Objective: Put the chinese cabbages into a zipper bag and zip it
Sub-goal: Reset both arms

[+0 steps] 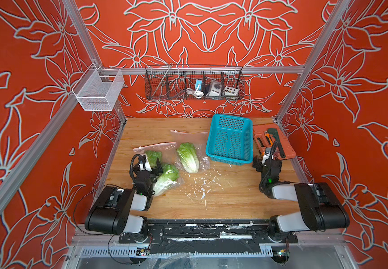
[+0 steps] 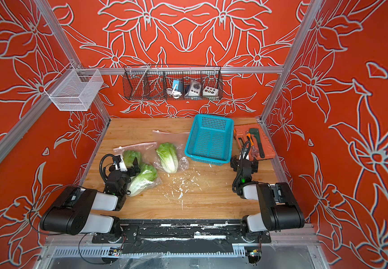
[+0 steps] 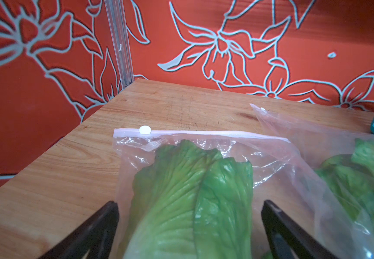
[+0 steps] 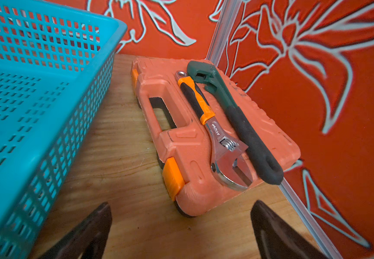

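Three chinese cabbages lie on the wooden table. One cabbage (image 3: 192, 190) (image 1: 153, 156) is inside a clear zipper bag (image 3: 271, 161) whose pink zip strip has a white slider (image 3: 145, 129) at one end. My left gripper (image 3: 190, 215) (image 1: 152, 163) (image 2: 130, 164) hangs open just above it, a finger on each side. A second cabbage (image 1: 168, 177) (image 2: 145, 177) lies beside it under plastic. The third cabbage (image 1: 188, 157) (image 2: 167, 157) rests in a second clear bag (image 1: 189, 136). My right gripper (image 4: 181, 224) (image 1: 266, 160) (image 2: 244, 160) is open and empty over bare wood at the right.
A teal plastic basket (image 1: 231, 139) (image 4: 35, 94) stands at the back right. Beside it an orange tool case (image 4: 181, 139) (image 1: 273, 141) carries two wrenches (image 4: 222, 139). White flecks (image 1: 202, 186) dot the table's middle. Wire baskets (image 1: 194, 83) hang on the back rail.
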Robot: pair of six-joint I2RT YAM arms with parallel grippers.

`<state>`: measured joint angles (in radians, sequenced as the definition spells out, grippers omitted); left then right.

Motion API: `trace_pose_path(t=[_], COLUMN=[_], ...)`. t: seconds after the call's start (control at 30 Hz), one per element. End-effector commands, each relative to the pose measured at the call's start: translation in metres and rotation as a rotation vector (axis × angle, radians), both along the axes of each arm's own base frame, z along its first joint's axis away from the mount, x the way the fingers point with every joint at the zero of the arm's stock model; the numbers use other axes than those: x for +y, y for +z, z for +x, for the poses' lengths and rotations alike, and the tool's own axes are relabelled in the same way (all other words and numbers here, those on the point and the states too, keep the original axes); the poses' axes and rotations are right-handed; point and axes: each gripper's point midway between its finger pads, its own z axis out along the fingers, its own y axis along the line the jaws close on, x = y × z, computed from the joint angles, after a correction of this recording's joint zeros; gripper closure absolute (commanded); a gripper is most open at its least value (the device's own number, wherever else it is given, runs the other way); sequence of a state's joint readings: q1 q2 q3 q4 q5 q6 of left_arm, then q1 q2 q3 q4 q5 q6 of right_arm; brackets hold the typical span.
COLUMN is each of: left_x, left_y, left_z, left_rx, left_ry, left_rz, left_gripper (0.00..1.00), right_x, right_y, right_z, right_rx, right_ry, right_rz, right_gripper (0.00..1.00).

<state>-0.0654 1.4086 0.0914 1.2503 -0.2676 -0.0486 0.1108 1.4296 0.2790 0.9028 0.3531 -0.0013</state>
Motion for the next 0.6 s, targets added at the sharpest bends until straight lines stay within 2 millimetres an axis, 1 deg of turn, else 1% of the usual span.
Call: trace_pose_path(t=[0.0, 0.33, 0.37, 0.4, 0.43, 0.57], left_x=[-0.004, -0.004, -0.005, -0.015, -0.029, -0.030], left_y=[0.005, 0.005, 0.004, 0.004, 0.002, 0.002], left_z=[0.002, 0.002, 0.002, 0.006, 0.011, 0.010], left_rx=[-0.013, -0.014, -0.010, 0.000, 0.018, 0.016], left_ry=[-0.018, -0.018, -0.029, -0.087, -0.171, -0.183], left_rz=[0.009, 0.009, 0.013, 0.033, 0.048, 0.043], left_gripper=[0.01, 0.01, 0.01, 0.01, 0.01, 0.01], right_x=[0.001, 0.001, 0.001, 0.001, 0.001, 0.000], right_y=[0.002, 0.002, 0.002, 0.002, 0.002, 0.002], right_z=[0.004, 0.004, 0.004, 0.004, 0.004, 0.004], right_rx=[-0.004, -0.004, -0.003, -0.004, -0.004, -0.004], right_ry=[0.005, 0.005, 0.005, 0.006, 0.005, 0.005], right_rz=[0.011, 0.011, 0.011, 0.010, 0.011, 0.011], right_gripper=[0.01, 0.01, 0.01, 0.01, 0.01, 0.01])
